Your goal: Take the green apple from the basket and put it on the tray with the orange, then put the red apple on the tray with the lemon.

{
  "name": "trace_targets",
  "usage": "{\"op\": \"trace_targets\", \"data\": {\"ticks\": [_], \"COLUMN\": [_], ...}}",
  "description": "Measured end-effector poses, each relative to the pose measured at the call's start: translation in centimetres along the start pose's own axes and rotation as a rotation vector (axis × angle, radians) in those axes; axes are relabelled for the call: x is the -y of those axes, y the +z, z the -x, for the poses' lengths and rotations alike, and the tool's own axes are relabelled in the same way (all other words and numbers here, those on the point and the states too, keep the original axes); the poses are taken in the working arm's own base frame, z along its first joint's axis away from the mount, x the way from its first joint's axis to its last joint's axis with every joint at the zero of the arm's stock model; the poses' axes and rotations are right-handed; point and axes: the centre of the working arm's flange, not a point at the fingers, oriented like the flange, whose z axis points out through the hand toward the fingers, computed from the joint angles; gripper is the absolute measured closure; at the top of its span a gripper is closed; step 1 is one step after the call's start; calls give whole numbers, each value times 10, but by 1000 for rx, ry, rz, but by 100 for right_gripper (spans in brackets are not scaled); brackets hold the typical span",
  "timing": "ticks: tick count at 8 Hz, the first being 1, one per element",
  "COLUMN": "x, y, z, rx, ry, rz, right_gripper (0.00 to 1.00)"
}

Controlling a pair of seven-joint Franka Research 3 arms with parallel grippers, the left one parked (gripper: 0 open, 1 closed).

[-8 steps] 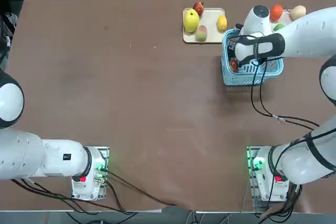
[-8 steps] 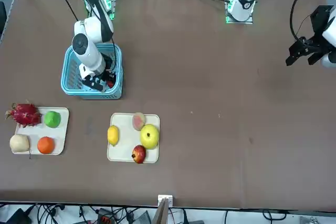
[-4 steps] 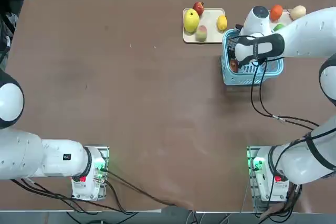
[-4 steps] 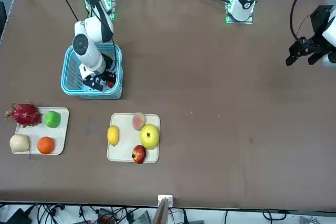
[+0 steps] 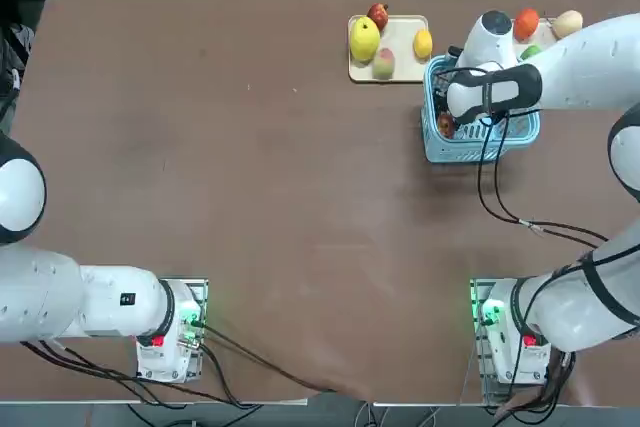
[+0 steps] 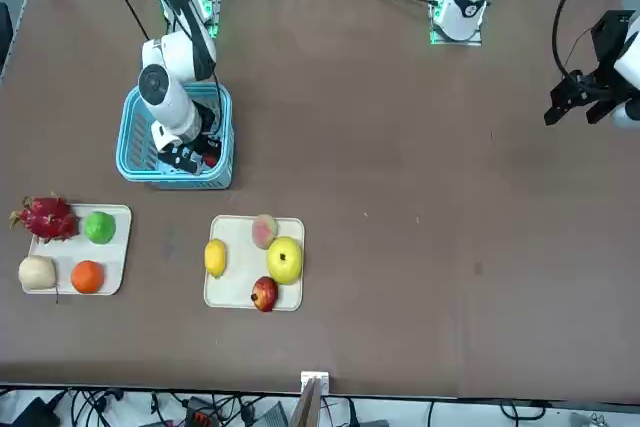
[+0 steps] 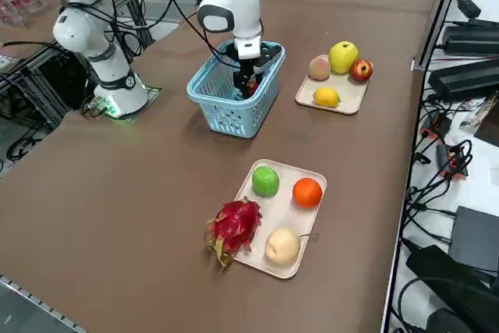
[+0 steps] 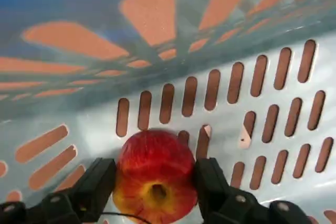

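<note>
Green apple first: the small round bright green apple [image 7: 265,181] already sits on the cream rectangular tray [image 7: 307,215] beside the small round orange [image 7: 307,192], with a spiky magenta dragon fruit [image 7: 233,226] and a pale beige round fruit [image 7: 281,246] for company, so that half of the task looks done. What remains is the small red apple with a yellowish patch [image 8: 153,177], which lies on the slotted floor of the light blue plastic basket with a hoop handle [image 7: 221,111], not yet lifted. Its destination, the second cream tray [image 7: 348,96] carrying the small oval yellow lemon [image 7: 326,97], stands near the basket on the brown table [image 6: 400,147] (it also holds a large yellow-green fruit, a darker red fruit and a pinkish one).

The right hand [image 8: 155,184] is down inside the basket, its two black fingers [image 8: 97,187] partly apart with the red apple between them; in the wrist view each pad appears to meet a side of the fruit, so I judge the grasp made or all but made, though whether it is firm enough to lift I cannot tell
</note>
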Motion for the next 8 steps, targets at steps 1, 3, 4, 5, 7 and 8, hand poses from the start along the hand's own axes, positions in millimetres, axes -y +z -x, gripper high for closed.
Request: {"op": "trace_targets", "data": {"ticks": [1, 3, 4, 5, 7, 8], "x": [0, -2, -4, -6, -10, -13], "y": [0, -4, -5, -8, -39, -65], "z": [1, 6, 10, 13, 12, 9], "rx": [15, 67, 107, 133, 156, 175], "ry": [-1, -2, -2, -2, 6, 15], "rz": [9, 39, 63, 79, 87, 92], "right_gripper": [13, 13, 13, 13, 13, 13]}}
